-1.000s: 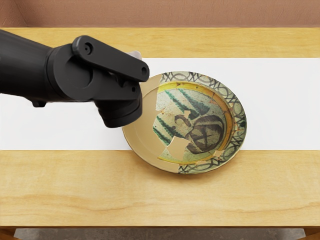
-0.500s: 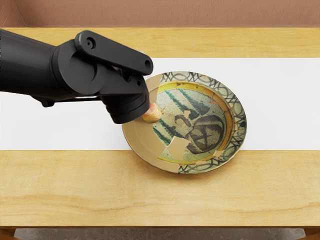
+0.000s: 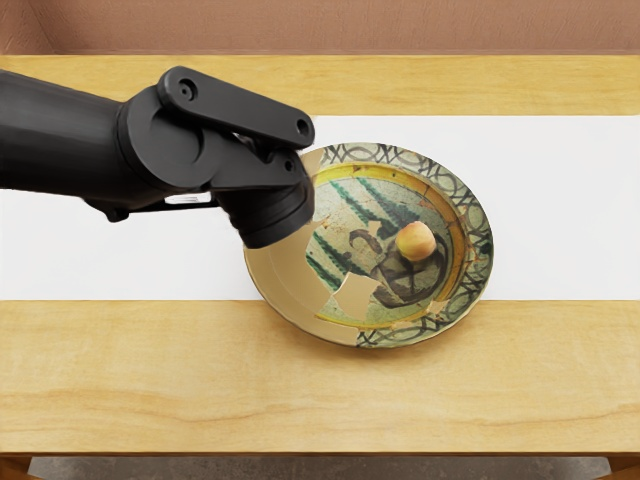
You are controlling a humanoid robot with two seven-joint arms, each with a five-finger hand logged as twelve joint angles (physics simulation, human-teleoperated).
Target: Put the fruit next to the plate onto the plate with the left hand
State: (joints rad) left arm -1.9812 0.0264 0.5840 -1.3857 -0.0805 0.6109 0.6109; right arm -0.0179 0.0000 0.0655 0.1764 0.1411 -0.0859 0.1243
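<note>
A small round peach-coloured fruit [image 3: 416, 241] lies inside the patterned plate [image 3: 290, 300], right of its middle and touching nothing else. My left hand [image 3: 272, 205], black, comes in from the left and hovers over the plate's left rim. It holds nothing and is open; the fruit sits well to its right, apart from it. The hand's bulk hides part of the plate's left edge. The right arm does not show.
The plate rests on a white runner [image 3: 560, 200] that crosses the wooden table [image 3: 200, 380] from left to right. A brown wall runs along the table's far edge. The table's front edge is near the bottom of the picture.
The fruit, earlier at the hand over the plate's left rim, has left the hand and now lies right of the plate's middle. The hand has shifted slightly to the right.
</note>
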